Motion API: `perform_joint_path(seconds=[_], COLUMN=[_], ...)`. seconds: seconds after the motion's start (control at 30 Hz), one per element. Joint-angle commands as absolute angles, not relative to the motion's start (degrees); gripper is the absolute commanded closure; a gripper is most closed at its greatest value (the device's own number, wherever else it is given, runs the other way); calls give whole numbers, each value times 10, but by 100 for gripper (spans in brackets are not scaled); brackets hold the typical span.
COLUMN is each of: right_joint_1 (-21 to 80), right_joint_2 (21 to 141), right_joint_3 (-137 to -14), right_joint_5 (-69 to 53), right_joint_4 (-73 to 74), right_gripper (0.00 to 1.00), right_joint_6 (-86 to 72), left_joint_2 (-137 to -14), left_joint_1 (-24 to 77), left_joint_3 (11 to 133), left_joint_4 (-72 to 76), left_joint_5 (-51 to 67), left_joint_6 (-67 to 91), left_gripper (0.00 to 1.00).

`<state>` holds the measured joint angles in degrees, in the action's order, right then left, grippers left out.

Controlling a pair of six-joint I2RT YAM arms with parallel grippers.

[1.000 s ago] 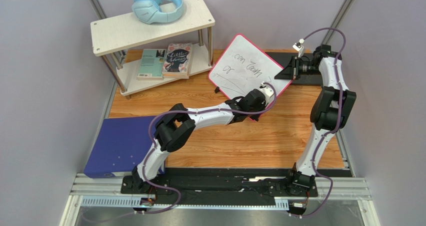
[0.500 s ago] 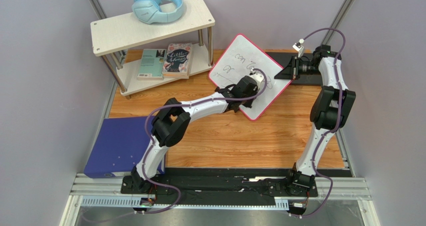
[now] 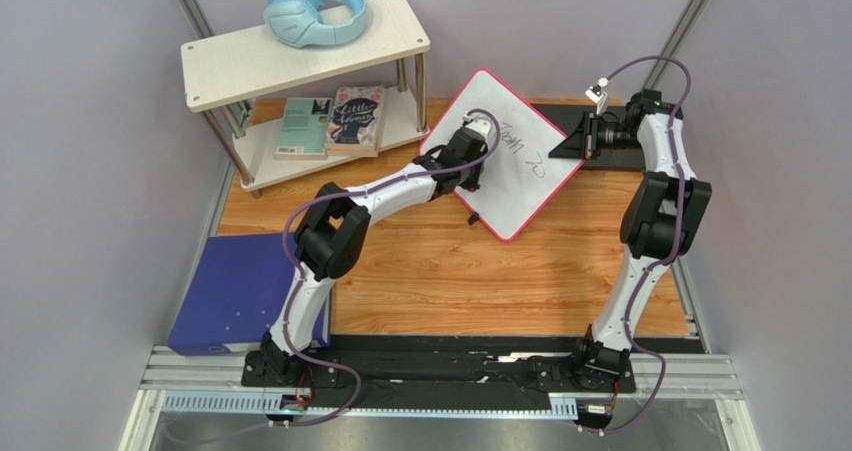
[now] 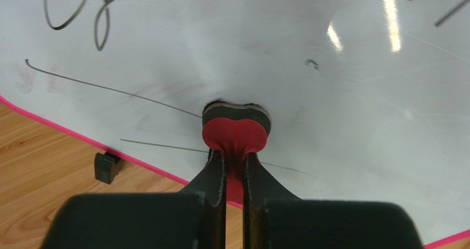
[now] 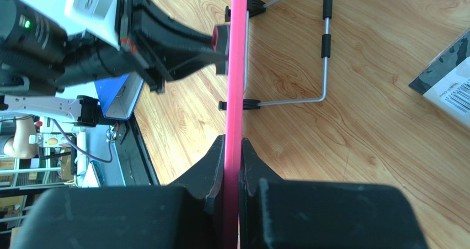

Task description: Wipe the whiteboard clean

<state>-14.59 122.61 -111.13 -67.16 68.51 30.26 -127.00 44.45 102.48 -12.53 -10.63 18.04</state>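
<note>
Top view: whiteboard [image 3: 525, 186] propped just right of table's centre, toward the back | thin, stiff, glossy (likely light, apt to slide when pushed), best held by its rim | right gripper [image 5: 233, 152] clamped on rim | left gripper [image 4: 234, 163] pinching eraser [image 4: 236, 130] against board

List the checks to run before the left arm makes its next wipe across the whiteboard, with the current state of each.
1. Left gripper shut on the red eraser: ok.
2. Eraser pad against the whiteboard face: ok, it looks pressed flat.
3. Right gripper clamped on the board's pink rim: ok.
4. Board wiped clean: not ok, black handwriting and thin lines are left.
5. Wire stand seated firmly on the table: cannot tell.
</note>
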Motion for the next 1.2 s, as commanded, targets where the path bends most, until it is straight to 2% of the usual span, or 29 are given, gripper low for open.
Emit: perform_joint_path(seconds=[0.0,0.43,0.8,1.17], right_joint_1=[-115,-115,-115,-115], right_joint_2=[1245,1247,1251,1252], right_joint_3=[-1108,-1107,-1111,-1114], right_joint_5=[-602,-604,-606,-611], right_joint_4=[728,730,742,749], right_gripper=[100,100,100,100], right_joint_6=[378,382,391,396], left_joint_2=[-1296,-1333,-1334,-1365], left_joint_1=[414,352,325,317], left_joint_3=[1038,1067,1078,1148], left_joint_4=[-147,-163,-159,-170], left_joint_5=[-112,-28,-36,-76], left_joint_6=[228,344,377,362], left_gripper=[100,100,100,100])
